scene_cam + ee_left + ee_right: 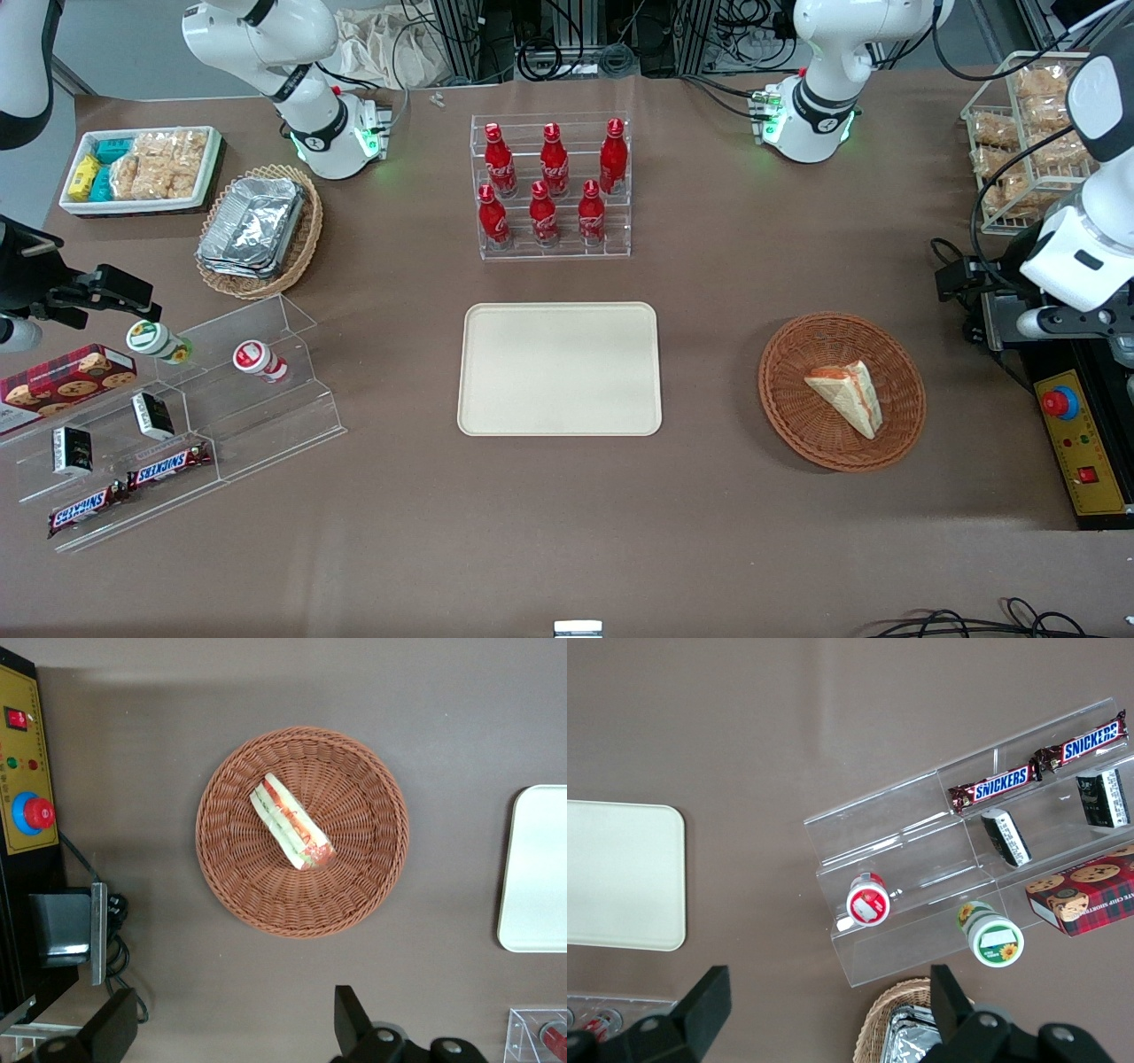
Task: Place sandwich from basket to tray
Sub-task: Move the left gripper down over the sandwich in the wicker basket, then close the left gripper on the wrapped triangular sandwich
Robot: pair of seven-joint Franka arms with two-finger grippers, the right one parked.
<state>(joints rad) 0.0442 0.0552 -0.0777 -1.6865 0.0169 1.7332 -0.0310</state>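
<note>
1 sandwich (847, 395) in 1 basket (797, 354); 1 tray (559, 369) beside basket, bare. Gripper (232, 1028) open, prob. above the basket, toward working arm's end.

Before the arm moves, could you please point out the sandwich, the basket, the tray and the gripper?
sandwich (849, 396): front view, middle of the wedge.
basket (788, 354): front view, bare woven rim.
tray (559, 369): front view, bare flat surface.
gripper (235, 1028): left wrist view, midway between its open fingertips.
</note>
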